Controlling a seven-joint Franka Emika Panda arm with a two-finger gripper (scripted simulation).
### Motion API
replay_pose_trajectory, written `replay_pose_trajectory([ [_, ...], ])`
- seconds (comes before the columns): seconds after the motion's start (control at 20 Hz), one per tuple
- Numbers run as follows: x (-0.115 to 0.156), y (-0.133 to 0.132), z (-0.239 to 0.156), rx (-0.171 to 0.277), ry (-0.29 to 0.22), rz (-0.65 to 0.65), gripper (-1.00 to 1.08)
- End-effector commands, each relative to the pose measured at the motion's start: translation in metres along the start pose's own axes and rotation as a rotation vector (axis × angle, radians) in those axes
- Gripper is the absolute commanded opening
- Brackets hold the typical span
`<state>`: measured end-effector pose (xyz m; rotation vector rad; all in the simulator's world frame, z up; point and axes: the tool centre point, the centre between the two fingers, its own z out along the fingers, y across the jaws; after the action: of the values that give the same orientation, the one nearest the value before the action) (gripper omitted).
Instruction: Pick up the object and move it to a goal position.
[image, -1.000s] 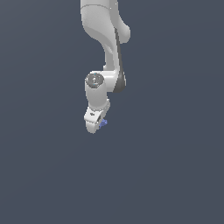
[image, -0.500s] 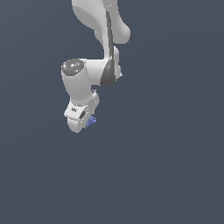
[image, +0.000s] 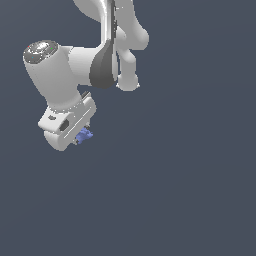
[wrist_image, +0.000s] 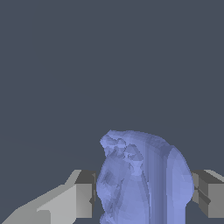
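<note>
The periwinkle-blue lumpy object is gripped between the two grey fingers of the white gripper, which is closed against its sides. In the exterior view the gripper is seen toward the left, with the object protruding at its lower edge. Only uniform dark grey-blue background is seen around the Panda arm, and open space is shown on every side.
</note>
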<state>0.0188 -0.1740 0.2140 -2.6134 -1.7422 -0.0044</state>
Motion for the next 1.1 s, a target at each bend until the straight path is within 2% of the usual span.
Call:
replay_pose_trajectory([
  [0.0,-0.008,0.012,-0.016,0.001,0.000,0.000,-1.00],
  [0.5,-0.030,0.050,-0.062,0.001,-0.002,0.000,-1.00],
  [1.05,-0.039,0.067,-0.082,0.001,-0.002,0.000,-1.00],
])
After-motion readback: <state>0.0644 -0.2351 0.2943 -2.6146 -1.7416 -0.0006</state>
